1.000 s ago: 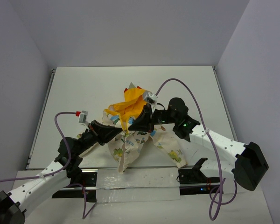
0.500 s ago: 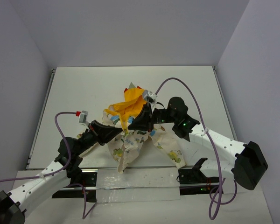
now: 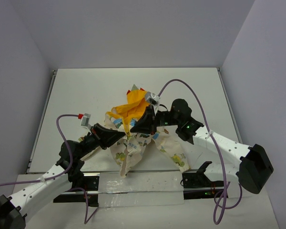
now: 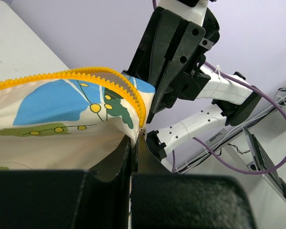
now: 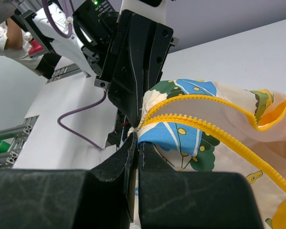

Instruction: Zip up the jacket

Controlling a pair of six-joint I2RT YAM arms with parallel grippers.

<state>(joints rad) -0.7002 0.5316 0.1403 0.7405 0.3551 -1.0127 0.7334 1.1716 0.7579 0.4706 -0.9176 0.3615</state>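
The cream jacket [image 3: 131,150] carries blue, green and yellow cartoon prints; its lining [image 3: 133,108], toward twelve o'clock, is yellow-orange; zipper teeth [image 4: 86,78] yellow.

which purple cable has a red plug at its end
The left arm's purple cable, with a small red plug by the wrist; the right arm's purple cable ends in grey.

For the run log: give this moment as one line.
left fingers: shut on jacket zipper edge | right fingers: shut on jacket zipper edge | zipper: open, teeth rows apart
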